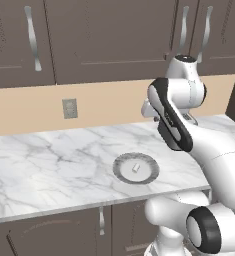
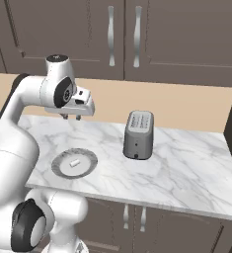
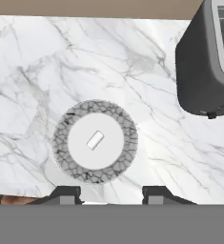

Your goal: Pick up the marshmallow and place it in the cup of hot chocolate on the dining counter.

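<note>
Nothing done yet: marshmallow (image 3: 95,140) lies untouched on plate (image 3: 125,125) on the surface, gripper (image 2: 71,116) spread and empty high above; grasp, carry and drop remain.

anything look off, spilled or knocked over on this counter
Nothing stands out. The marshmallow lies on its side at the middle of the plate, the toaster stands upright beside it, and the marble shows no spill. The tool hangs open above the plate, touching nothing.
</note>
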